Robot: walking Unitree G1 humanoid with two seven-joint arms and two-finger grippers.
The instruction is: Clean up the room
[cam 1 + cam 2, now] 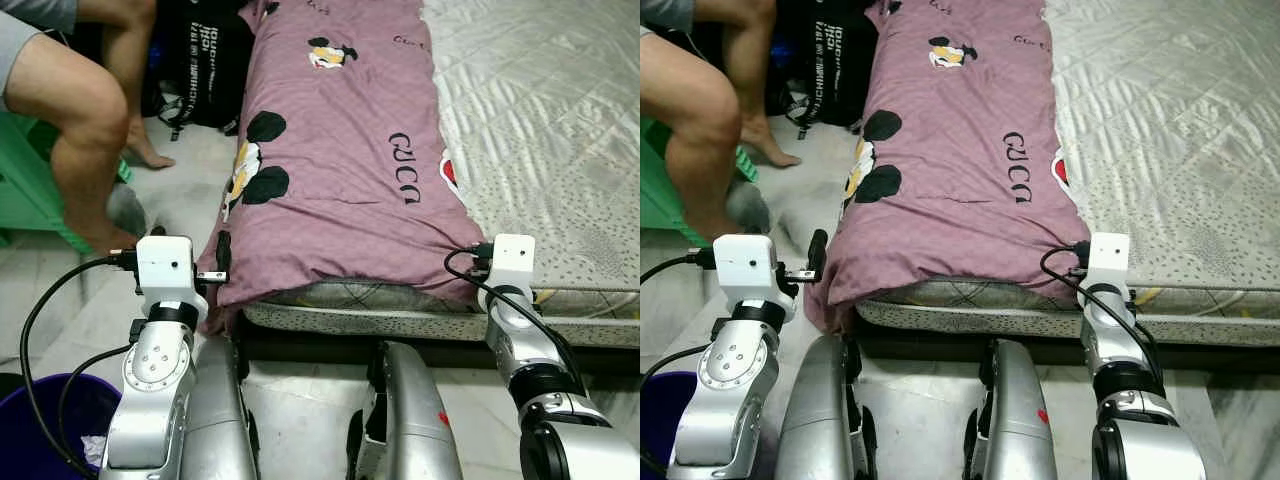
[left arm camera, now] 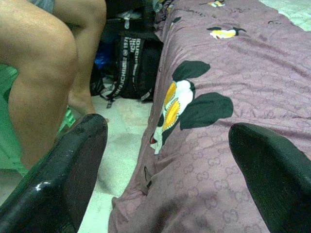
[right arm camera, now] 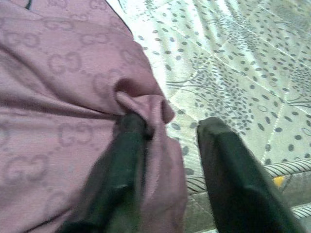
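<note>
Both grippers reach the near end of a purple blanket (image 1: 340, 150) spread along a mattress (image 1: 540, 110). Right gripper (image 3: 167, 160), fingers apart, has one finger (image 3: 121, 165) pushed into the blanket's corner fold at the mattress edge. Left gripper (image 2: 165, 179), fingers spread wide and holding nothing, sits at the blanket's other near corner. Farther left, a seated person's legs (image 1: 85, 120); behind them, a black bag (image 1: 205, 60).
</note>
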